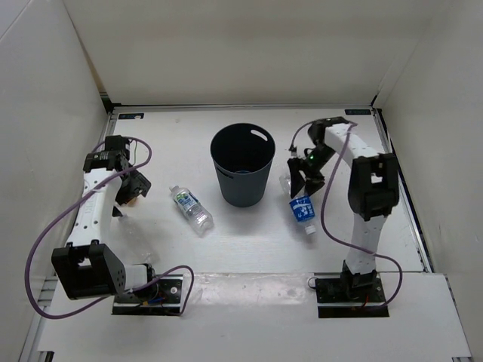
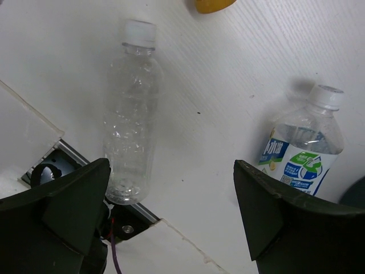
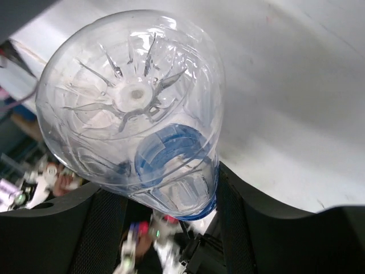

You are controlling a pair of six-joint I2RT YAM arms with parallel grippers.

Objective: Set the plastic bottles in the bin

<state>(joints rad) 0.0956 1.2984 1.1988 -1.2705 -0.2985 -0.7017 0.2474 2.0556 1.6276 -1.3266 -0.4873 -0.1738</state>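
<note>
Table first, w/ the bin upright in the middle towards the back, mouth open upward. Can't tell if anything is inside.

Right arm is the one working. Right gripper is just beside the bin on its right, not touching it. Its fingers are clenched on the blue-label bottle. In the right wrist view the clear base faces the camera and the blue label shows through the body, so the long axis runs straight away from the wrist. From above, the bottle hangs slanted, cap end pointing towards the near edge, away from the bin. Key relation: the bin mouth lies to the gripper's left. I judge the bottle has to go up and across to the left, far enough that the low cap end gets over the rim, before the fingers let go.

Left gripper is at the far left, fingers spread wide, holding nothing. Three bottles lie flat on the table near it. The plain clear bottle is close to the left finger, cap pointing away. The green-label bottle lies between the left gripper and the bin. Only an edge of the orange bottle shows.

Judged progress: 3 left, all nearer the left arm.
</note>
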